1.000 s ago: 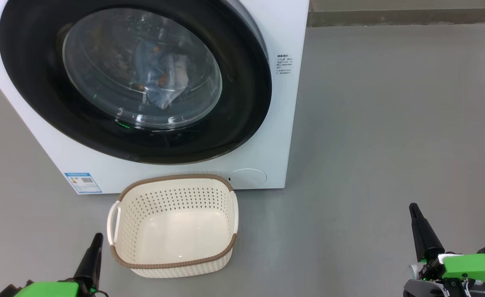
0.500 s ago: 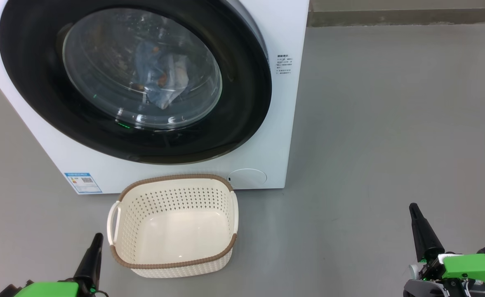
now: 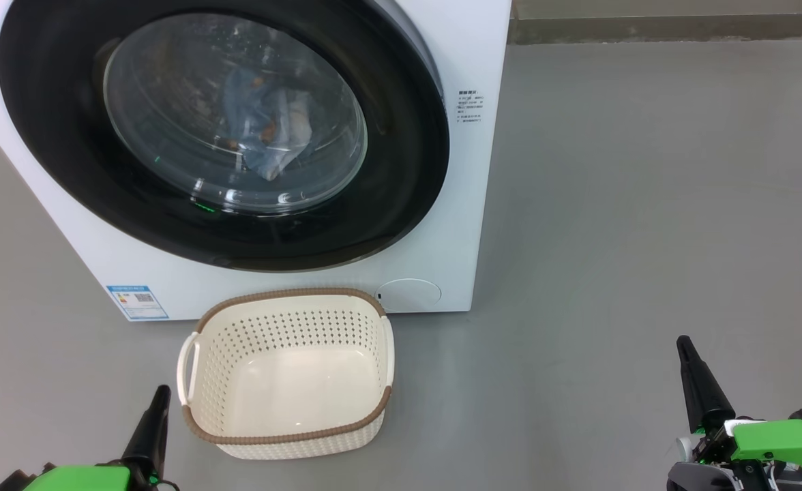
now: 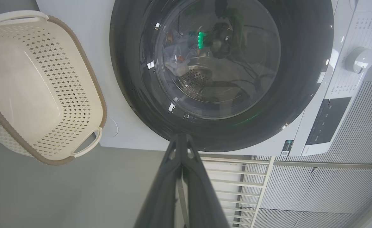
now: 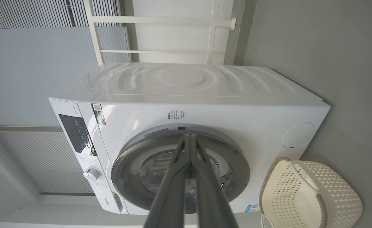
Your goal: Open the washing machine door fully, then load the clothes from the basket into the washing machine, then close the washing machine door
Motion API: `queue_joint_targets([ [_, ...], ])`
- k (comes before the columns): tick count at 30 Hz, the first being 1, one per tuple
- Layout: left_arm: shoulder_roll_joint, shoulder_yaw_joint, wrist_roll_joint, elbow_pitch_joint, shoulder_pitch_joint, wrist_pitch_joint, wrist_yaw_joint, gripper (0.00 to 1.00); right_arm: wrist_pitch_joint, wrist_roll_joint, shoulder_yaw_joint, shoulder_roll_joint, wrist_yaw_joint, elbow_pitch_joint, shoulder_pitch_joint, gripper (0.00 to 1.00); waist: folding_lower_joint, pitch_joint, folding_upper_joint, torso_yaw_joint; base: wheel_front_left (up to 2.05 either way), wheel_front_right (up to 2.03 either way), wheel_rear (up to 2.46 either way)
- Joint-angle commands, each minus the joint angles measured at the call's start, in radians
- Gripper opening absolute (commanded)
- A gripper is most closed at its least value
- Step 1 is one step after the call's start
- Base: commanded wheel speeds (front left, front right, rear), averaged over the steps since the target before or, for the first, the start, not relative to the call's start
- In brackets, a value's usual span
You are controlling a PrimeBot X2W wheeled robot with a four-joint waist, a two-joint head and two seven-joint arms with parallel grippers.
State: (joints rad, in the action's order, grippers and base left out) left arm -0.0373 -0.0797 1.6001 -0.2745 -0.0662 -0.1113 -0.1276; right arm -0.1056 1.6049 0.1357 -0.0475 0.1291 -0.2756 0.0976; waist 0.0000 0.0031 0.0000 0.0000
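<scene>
now the washing machine door [image 3: 408, 170] is shut, clothes [image 3: 268, 136] behind it; left gripper [image 3: 161, 395] and right gripper [image 3: 684, 348] jaws are together.

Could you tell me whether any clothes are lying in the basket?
No, the basket is bare inside; the clothes sit behind the washing machine door.

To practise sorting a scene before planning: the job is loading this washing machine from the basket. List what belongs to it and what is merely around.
Belongs: washing machine; washing machine door, shut; clothes, behind the glass; basket, empty; left gripper, shut; right gripper, shut.
Merely around: blue label sticker; control dial; white railing; grey floor.
</scene>
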Motion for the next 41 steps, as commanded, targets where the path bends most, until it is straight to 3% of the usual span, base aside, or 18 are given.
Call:
queue_joint_targets([
  [1, -0.013, -0.035, 0.008, 0.029, -0.042, -0.002, -0.003, 0.00, -0.008, 0.004, -0.022, -0.003, 0.002, 0.031, 0.010, 0.00, 0.0000, 0.000, 0.0000, 0.000, 0.00, 0.00, 0.00],
  [41, -0.013, -0.034, 0.008, 0.029, -0.042, -0.002, -0.003, 0.00, -0.008, 0.004, -0.022, -0.003, 0.002, 0.031, 0.010, 0.00, 0.0000, 0.000, 0.0000, 0.000, 0.00, 0.00, 0.00],
])
